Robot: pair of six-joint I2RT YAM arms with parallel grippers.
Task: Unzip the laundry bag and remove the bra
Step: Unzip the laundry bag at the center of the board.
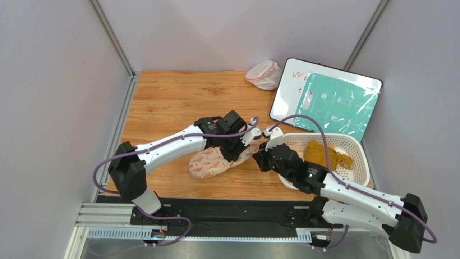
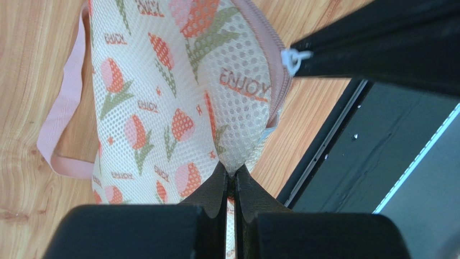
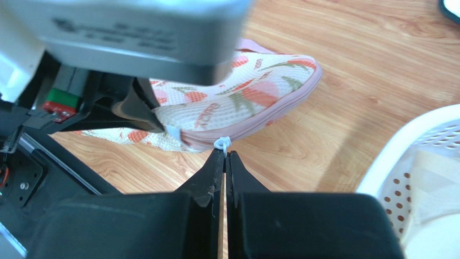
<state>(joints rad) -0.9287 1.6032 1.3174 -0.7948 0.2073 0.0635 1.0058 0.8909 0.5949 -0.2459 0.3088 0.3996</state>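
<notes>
The laundry bag (image 1: 208, 163), a cream mesh pouch with tulip print and pink edging, is held up by its right end over the wooden table near its front. My left gripper (image 2: 232, 171) is shut on a pinch of the mesh (image 2: 237, 145) near the bag's right end, and a pink strap loop (image 2: 56, 135) trails off to one side. My right gripper (image 3: 224, 152) is shut on the small white zip pull (image 3: 221, 143) at the bag's pink zip edge (image 3: 259, 121). In the top view the two grippers meet at the bag's right tip, left gripper (image 1: 245, 145) and right gripper (image 1: 260, 156). The bra is hidden.
A white perforated basket (image 1: 360, 162) holding a mustard-yellow cloth (image 1: 324, 154) stands just right of the right gripper. Behind it lies a whiteboard with a teal sheet (image 1: 329, 97). A small white mesh pouch (image 1: 264, 74) sits at the back. A black rail (image 1: 227, 213) runs along the near edge.
</notes>
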